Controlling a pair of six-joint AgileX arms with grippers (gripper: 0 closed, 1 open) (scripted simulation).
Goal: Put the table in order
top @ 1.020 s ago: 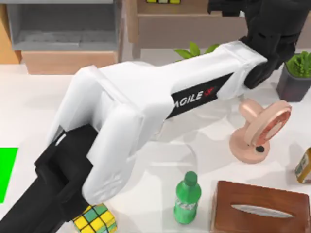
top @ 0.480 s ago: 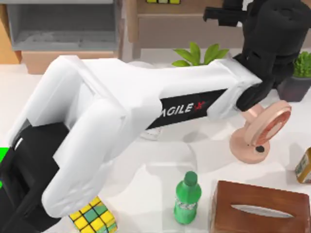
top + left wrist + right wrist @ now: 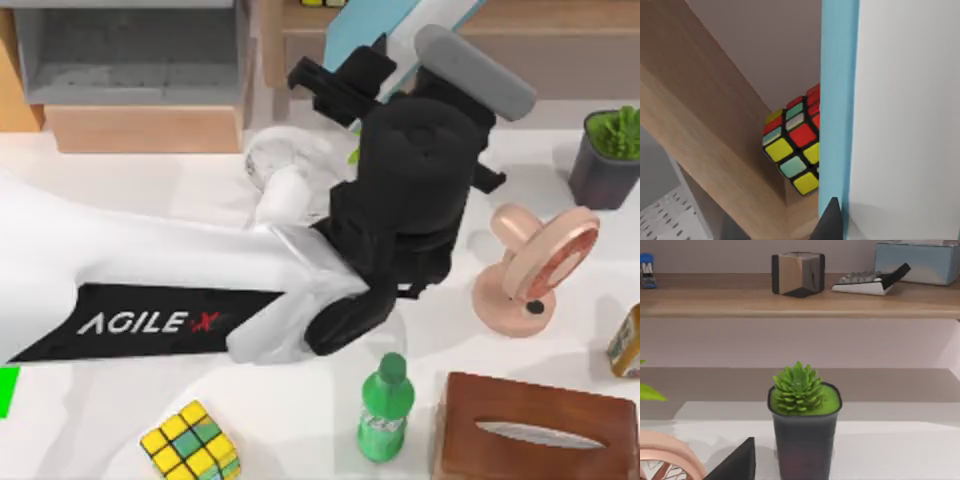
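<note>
The white table (image 3: 90, 430) holds scattered items. My left arm reaches across it from the left, its black wrist over the middle. My left gripper (image 3: 345, 75) is at the wooden shelf unit (image 3: 570, 45) at the back, shut on a flat white slab with a light blue edge (image 3: 365, 35). In the left wrist view that slab (image 3: 900, 115) stands close up, one dark fingertip (image 3: 830, 222) against its blue edge. Behind it a Rubik's cube (image 3: 792, 147) sits in the shelf's corner. A dark part of my right gripper (image 3: 735, 465) shows beside a potted succulent (image 3: 800, 425).
On the table are a second Rubik's cube (image 3: 192, 440), a green bottle (image 3: 385, 405), a brown tissue box (image 3: 535, 430), a pink desk fan (image 3: 530, 265), the potted succulent (image 3: 610, 155) and a yellowish item (image 3: 626, 342). A grey cabinet (image 3: 120, 50) stands back left.
My left arm has swung: its forearm dropped to the left, and the black wrist came from the back right to the table's middle. The blue-edged slab now shows at the shelf.
</note>
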